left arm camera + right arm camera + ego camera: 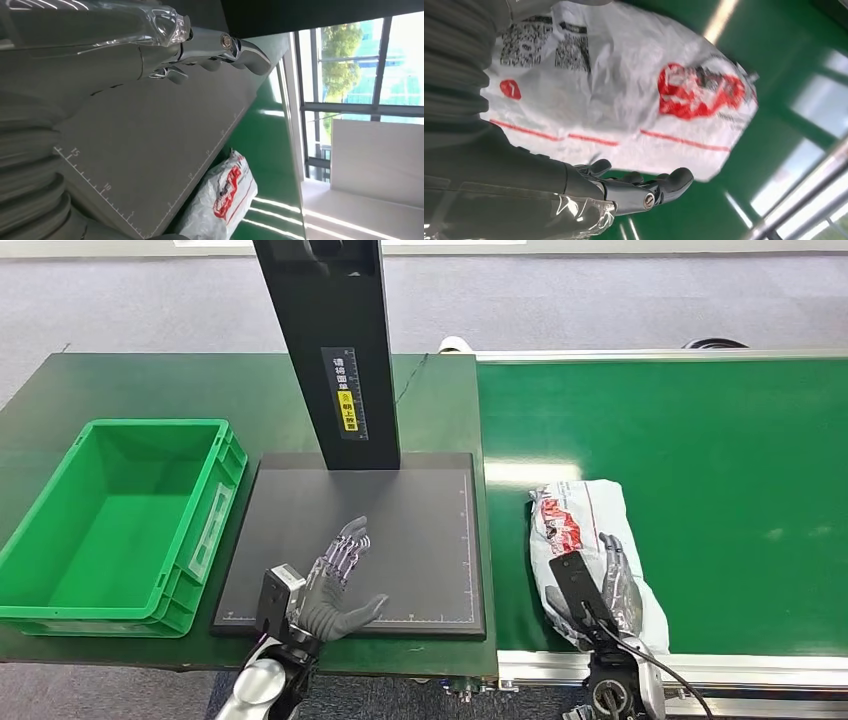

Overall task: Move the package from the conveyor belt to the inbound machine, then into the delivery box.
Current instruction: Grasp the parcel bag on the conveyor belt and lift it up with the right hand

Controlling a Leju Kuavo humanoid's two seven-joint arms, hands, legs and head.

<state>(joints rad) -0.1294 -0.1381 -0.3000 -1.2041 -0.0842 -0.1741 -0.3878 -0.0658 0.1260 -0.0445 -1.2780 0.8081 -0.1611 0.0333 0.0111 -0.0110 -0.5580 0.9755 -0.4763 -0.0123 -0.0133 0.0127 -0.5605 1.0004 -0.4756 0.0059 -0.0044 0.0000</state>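
The package [583, 512], a white plastic mailer with red print, lies on the green conveyor belt [700, 440] near its front edge. My right hand [613, 585] is over the package's near half with its fingers stretched along it and not closed around it. In the right wrist view the package [624, 95] lies just beside the extended fingers [664, 187]. My left hand [338, 580] hovers open, fingers spread, over the dark plate of the inbound machine [420, 530]. The left wrist view shows that hand [150, 55], the ruled plate [150, 135] and the package [225, 200] beyond it.
A green delivery box [150, 425] stands left of the plate. The machine's black column [330, 350] rises from the plate's far edge. A metal rail [700, 665] runs along the belt's front edge. The belt stretches wide to the right of the package.
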